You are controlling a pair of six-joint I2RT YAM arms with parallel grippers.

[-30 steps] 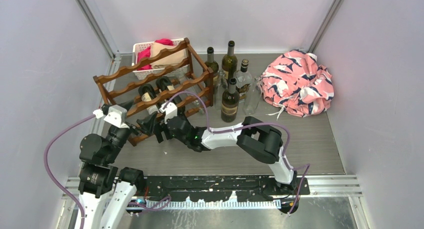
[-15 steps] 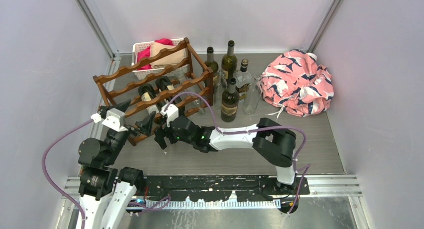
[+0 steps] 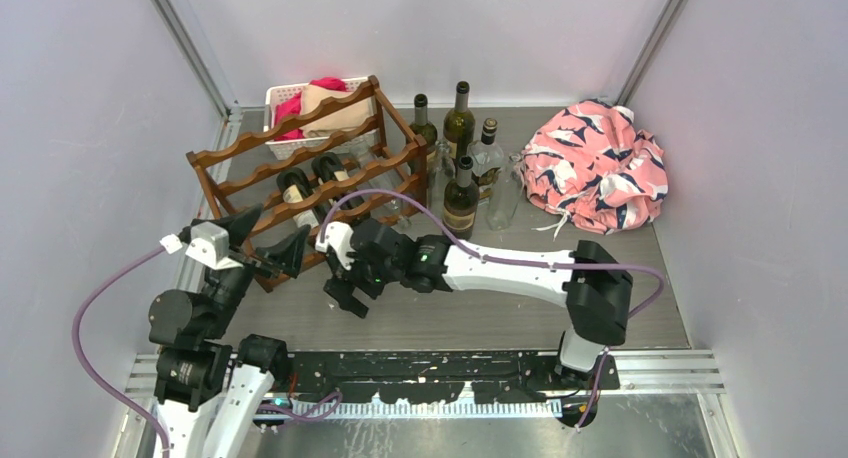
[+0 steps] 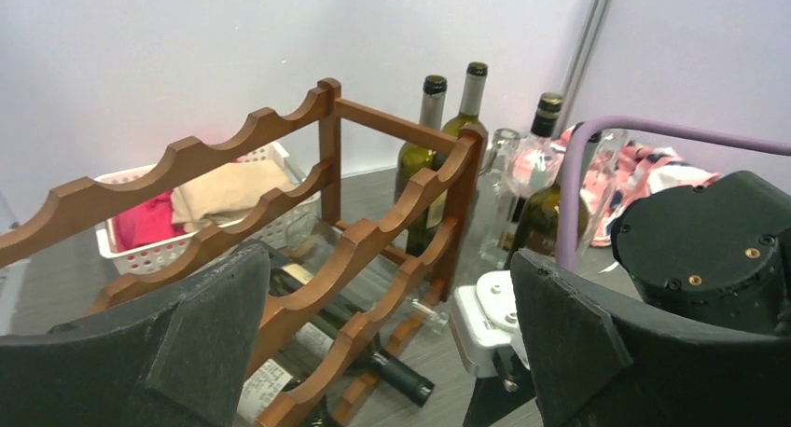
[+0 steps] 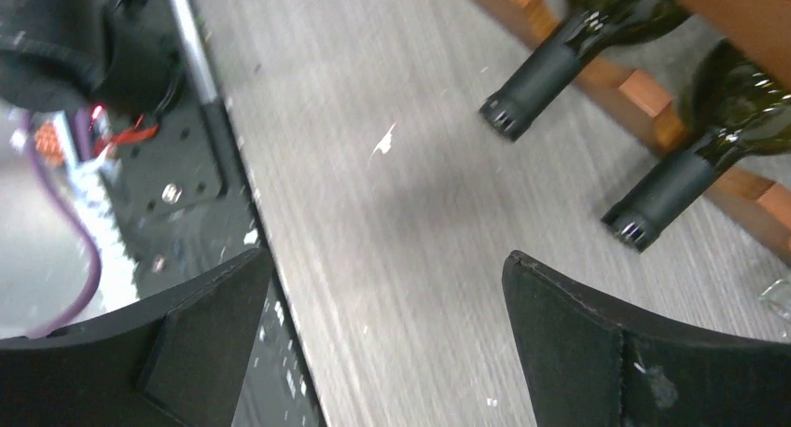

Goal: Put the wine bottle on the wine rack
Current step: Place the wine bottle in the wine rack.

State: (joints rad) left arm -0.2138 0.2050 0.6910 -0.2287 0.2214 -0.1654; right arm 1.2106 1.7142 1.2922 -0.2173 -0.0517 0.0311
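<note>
Top external view: our right gripper (image 3: 347, 296) has backed off the dark reddish-brown scalloped wooden wine rack (image 3: 300, 168), jaws spread wide and empty, like our left gripper (image 3: 268, 240); the dark green glass wine bottle (image 3: 297, 192) lies in a lower tier beside another, so we judge placement done. Grey wood-grain tabletop (image 3: 480, 318), pale lilac walls (image 3: 450, 28)

Seen from above, the rails of the wine rack (image 3: 250, 135) cover only parts of the two dark bottles (image 3: 296, 190) lying in it. Its near lower rail sits partly behind the left gripper (image 3: 270, 236). The white basket (image 3: 283, 96) shows above and below the rack's back rail. The clear glass bottles (image 3: 503, 200) are too faint to count. In the right wrist view, two bottles run off the top and right edges and the left side is blurred. In the left wrist view, a bottle label (image 4: 264, 386) is unreadable.
</note>
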